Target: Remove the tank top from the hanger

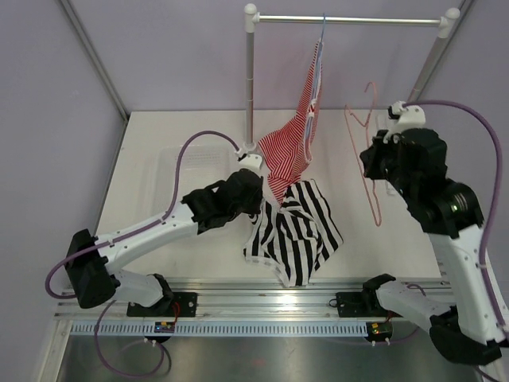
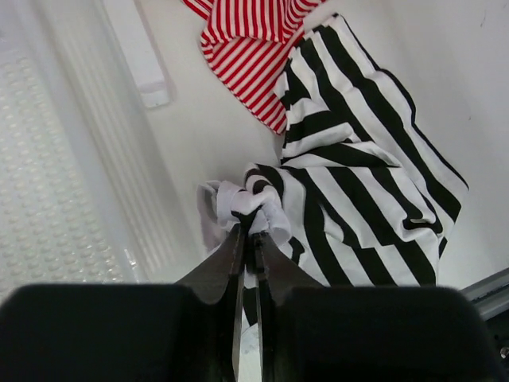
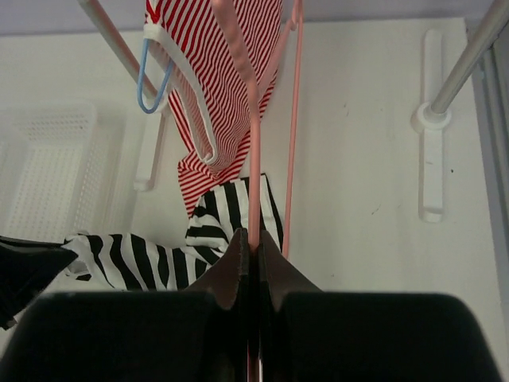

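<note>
The black-and-white striped tank top [image 1: 296, 229] lies crumpled on the table, off the hanger; it also shows in the left wrist view [image 2: 358, 183] and the right wrist view [image 3: 207, 223]. My left gripper [image 1: 256, 208] [image 2: 248, 231] is shut on a bunched white-trimmed edge of it, well above the table. The pink wire hanger [image 1: 362, 151] is bare and held up in the air to the right of the top. My right gripper [image 1: 382, 163] [image 3: 253, 243] is shut on one of its wires [image 3: 253, 159].
A red-and-white striped garment [image 1: 298, 131] hangs on a blue hanger [image 1: 320, 48] from the rail [image 1: 350, 20], its hem reaching the table beside the tank top. The rack's left post [image 1: 250, 79] stands behind my left gripper. A clear bin [image 2: 56, 199] sits left.
</note>
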`<state>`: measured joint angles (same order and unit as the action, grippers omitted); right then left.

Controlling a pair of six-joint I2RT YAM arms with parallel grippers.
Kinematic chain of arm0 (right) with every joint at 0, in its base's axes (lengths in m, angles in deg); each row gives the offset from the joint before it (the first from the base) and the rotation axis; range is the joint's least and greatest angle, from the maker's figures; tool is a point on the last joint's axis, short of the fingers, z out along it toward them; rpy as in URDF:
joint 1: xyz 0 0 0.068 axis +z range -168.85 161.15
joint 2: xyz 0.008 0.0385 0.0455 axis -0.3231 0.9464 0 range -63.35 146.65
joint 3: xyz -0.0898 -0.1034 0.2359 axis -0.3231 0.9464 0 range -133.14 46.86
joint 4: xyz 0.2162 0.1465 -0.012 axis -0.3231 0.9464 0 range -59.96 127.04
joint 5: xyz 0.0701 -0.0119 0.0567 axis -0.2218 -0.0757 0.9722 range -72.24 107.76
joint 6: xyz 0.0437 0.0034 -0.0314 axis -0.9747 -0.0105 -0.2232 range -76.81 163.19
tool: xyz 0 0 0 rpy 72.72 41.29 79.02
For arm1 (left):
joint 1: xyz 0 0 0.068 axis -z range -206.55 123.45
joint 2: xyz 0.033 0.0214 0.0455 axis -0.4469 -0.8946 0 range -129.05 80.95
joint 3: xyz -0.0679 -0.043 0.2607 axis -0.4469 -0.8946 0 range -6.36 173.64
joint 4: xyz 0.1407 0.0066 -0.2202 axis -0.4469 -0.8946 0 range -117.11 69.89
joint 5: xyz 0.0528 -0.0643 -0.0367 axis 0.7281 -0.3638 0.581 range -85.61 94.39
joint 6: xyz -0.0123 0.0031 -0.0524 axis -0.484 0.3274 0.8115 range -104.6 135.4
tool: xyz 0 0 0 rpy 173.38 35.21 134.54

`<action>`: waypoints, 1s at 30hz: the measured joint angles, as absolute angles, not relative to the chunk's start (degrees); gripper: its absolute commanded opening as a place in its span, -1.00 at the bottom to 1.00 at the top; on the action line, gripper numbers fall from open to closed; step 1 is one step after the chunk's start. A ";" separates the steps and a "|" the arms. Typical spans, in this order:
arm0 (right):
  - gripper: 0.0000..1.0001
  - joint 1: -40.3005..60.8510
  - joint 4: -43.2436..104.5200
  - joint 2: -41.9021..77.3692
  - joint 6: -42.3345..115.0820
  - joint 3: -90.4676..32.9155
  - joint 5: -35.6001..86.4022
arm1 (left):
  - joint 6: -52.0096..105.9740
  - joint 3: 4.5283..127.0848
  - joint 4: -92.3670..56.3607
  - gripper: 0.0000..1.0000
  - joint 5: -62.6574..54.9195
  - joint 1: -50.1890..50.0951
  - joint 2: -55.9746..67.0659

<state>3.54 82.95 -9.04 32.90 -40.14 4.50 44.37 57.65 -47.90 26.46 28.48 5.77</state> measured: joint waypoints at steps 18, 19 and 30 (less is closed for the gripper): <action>-1.00 -6.64 79.84 18.89 36.05 -68.19 9.95 | 42.54 66.65 -52.36 0.98 22.94 28.92 10.04; -1.00 -7.61 79.30 19.72 36.27 -69.13 10.14 | 42.32 67.09 -52.68 0.98 23.00 29.00 10.98; -1.00 -13.14 73.44 27.54 38.72 -70.92 15.48 | 39.13 67.98 -60.86 0.98 28.60 29.27 22.25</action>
